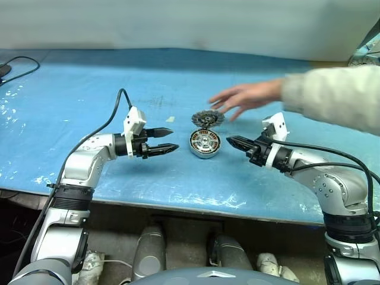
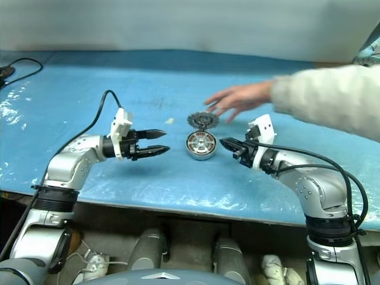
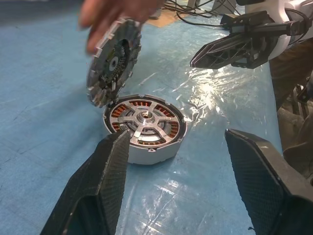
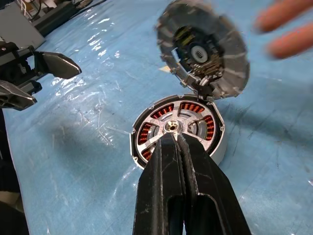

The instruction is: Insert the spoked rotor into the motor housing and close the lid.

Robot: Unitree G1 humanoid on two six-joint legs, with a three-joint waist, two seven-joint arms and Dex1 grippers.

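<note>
The motor housing (image 1: 205, 144) sits on the blue sheet between my two grippers. Copper windings ring its inside, and the spoked rotor (image 3: 145, 120) lies in it, silver spokes meeting at a central hub. The lid (image 3: 113, 61), a finned grey disc, stands tilted up from the housing's far edge. A person's hand (image 1: 243, 98) hovers just above and behind the lid; I cannot tell if it touches. My left gripper (image 1: 173, 139) is open, pointing at the housing from the left. My right gripper (image 1: 228, 140) is shut and empty, its tip close to the housing's right side.
A blue plastic sheet (image 1: 89, 89) covers the table, whose front edge (image 1: 178, 205) lies just before the arms. The person's sleeve (image 1: 332, 98) reaches in from the right. A black cable (image 1: 18, 62) lies at the far left, and a small pale scrap (image 1: 170, 119) near the lid.
</note>
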